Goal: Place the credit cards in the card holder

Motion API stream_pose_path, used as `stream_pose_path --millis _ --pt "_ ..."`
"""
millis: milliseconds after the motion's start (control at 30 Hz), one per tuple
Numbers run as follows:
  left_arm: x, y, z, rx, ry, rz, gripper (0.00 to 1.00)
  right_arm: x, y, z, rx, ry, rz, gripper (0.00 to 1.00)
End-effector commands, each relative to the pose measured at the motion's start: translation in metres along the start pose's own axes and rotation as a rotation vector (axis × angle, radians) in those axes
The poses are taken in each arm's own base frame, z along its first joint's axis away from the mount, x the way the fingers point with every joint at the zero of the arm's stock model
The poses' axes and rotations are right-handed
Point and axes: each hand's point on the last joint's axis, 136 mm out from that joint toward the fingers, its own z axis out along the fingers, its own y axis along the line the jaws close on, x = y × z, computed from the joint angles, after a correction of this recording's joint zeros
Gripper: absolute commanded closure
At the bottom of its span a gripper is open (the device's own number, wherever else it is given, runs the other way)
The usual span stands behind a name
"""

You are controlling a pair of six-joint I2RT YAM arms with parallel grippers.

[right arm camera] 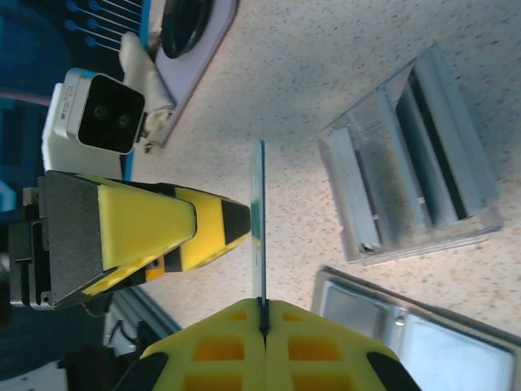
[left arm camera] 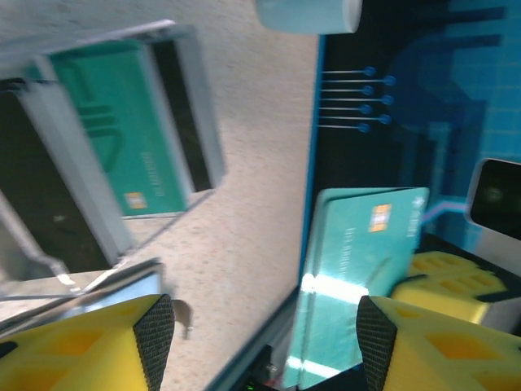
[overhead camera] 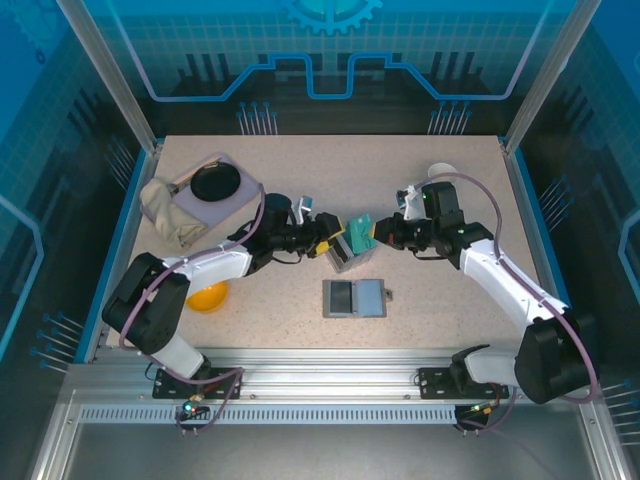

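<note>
Right gripper [right arm camera: 262,308] clenches card [right arm camera: 260,213] mid-table; left gripper [left arm camera: 264,327] spread, empty. Step: hand card to left gripper. Next: left gripper closes on card, right lets go.

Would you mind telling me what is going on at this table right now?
The right gripper is shut on a teal credit card, holding it over the table close to the clear slotted box. The left gripper is open right next to that card and grips nothing. A second teal card sits in the box. The card holder lies open near the arms, with no card visibly in it.
</note>
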Motion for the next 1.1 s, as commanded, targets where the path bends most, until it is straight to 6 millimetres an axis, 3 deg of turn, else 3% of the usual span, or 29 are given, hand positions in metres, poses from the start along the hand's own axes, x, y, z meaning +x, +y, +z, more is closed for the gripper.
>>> stream_pose_path --millis 0,267,633,800,1067 --pt "0.009 -0.034 0.003 0.149 0.067 0.032 0.37 -0.005 0.019 -0.007 -0.107 -0.019 0.021 1.0" --pt "0.015 -0.047 0.011 0.194 0.117 0.049 0.42 -0.011 0.02 -0.006 -0.132 -0.026 0.043 1.0" --pt "0.017 -0.066 0.005 0.274 0.13 0.077 0.74 -0.011 0.002 -0.001 -0.097 -0.005 0.083 1.0" --pt "0.018 -0.073 0.002 0.304 0.131 0.093 0.78 -0.005 -0.016 0.001 -0.064 0.011 0.123 0.99" --pt "0.016 -0.079 -0.002 0.335 0.126 0.098 0.78 -0.005 -0.027 0.002 -0.034 0.014 0.149 0.98"
